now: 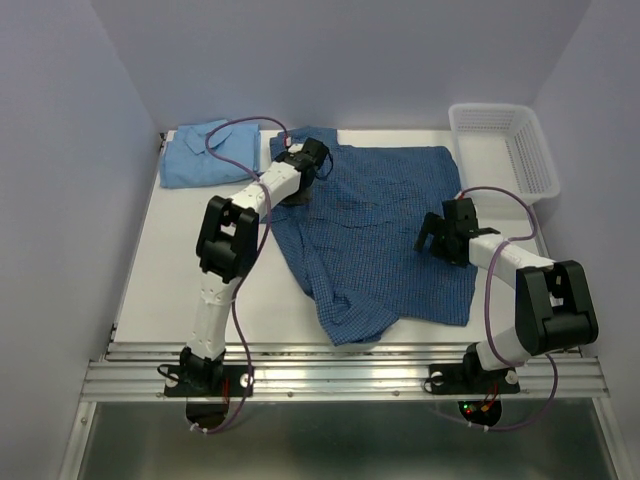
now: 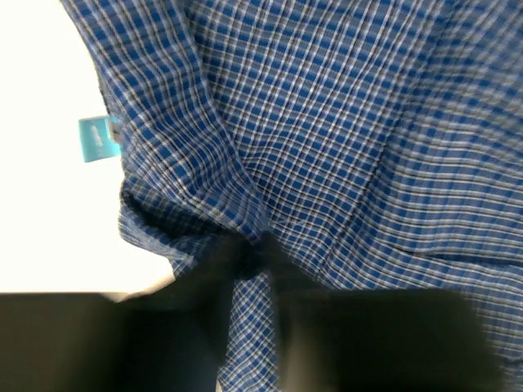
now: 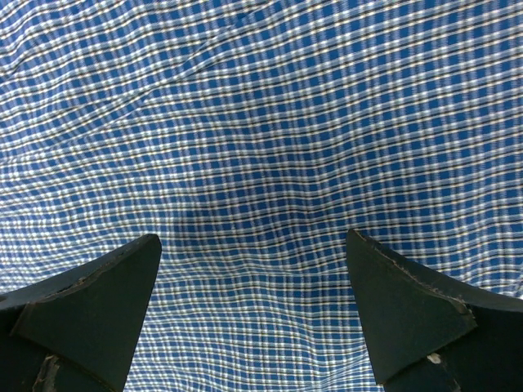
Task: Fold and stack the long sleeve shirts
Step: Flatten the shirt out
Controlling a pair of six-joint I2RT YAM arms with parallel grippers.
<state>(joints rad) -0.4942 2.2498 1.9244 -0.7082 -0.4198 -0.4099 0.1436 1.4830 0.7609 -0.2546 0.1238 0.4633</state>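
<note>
Worktop's (image 1: 150, 300) far-left corner holds the folded sky-blue shirt (image 1: 205, 155); checked shirt (image 1: 380, 240) lies unfolded, left jaws pinching it, right jaws open.

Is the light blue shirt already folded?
Folded: the light blue shirt lies as a compact rectangle at the far left, with no sleeves spread out.

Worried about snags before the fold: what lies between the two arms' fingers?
Only cloth of the checked shirt; the top view shows it.
</note>
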